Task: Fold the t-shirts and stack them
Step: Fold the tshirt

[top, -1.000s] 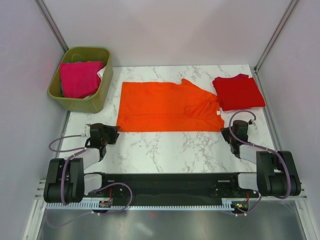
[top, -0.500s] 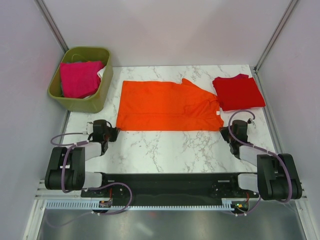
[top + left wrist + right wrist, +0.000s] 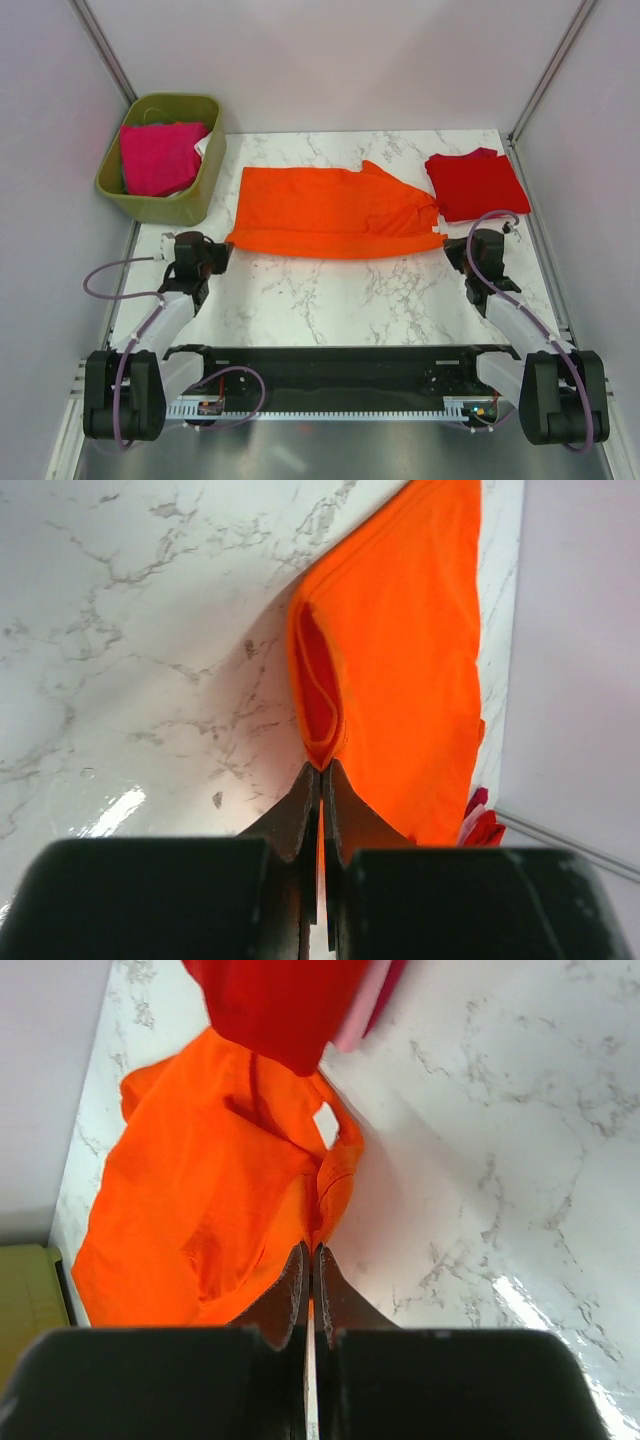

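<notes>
One shirt looks finished, one is in hand, and one is untouched. The red t-shirt point(image 3: 476, 185) lies folded into a neat block on the table point(image 3: 330, 290), at the end farthest from the olive-green bin point(image 3: 165, 208). The magenta t-shirt point(image 3: 155, 157) sits heaped inside the bin, unfolded as far as can be seen.

The orange t-shirt point(image 3: 335, 212) lies spread on the table just beside the bin, between it and the red one. The left pincer point(image 3: 222, 254) is clenched on the shirt's near corner at the end closest to the bin. Its wrist view shows the fingers pinched tight on a doubled hem. The right pincer point(image 3: 450, 243) is clenched on the near corner at the end away from the bin, close to the white neck label point(image 3: 326, 1124). That near edge bows upward off the marble between the two grips, so a fold away from the arms seems to be starting.

Left to do, by my reading: complete the orange folds, stack it with the red, then fetch and fold the magenta.
</notes>
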`<state>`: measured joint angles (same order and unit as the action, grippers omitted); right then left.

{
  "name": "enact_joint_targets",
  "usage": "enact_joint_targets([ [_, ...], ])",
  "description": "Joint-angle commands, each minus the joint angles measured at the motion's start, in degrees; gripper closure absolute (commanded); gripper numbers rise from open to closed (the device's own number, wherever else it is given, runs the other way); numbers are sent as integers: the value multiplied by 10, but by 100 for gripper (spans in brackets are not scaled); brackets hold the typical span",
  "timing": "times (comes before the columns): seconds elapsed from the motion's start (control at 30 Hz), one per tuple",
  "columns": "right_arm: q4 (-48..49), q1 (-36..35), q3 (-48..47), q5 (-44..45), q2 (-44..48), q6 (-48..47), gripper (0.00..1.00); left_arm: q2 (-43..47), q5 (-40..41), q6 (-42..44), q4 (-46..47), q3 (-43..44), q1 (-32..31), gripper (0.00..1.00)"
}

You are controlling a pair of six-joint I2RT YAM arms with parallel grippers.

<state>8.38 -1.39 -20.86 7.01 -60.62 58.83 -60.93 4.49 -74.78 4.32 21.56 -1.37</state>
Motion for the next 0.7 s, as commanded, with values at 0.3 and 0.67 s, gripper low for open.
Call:
enact_joint_targets([
  [0.3,-49,-3,-22,8,23,-9,100,20,17,23,-62,19,0,98],
  [0.67,-64,-4,-46,-1,21,2,100,6,8,47,-90,35,0,98],
])
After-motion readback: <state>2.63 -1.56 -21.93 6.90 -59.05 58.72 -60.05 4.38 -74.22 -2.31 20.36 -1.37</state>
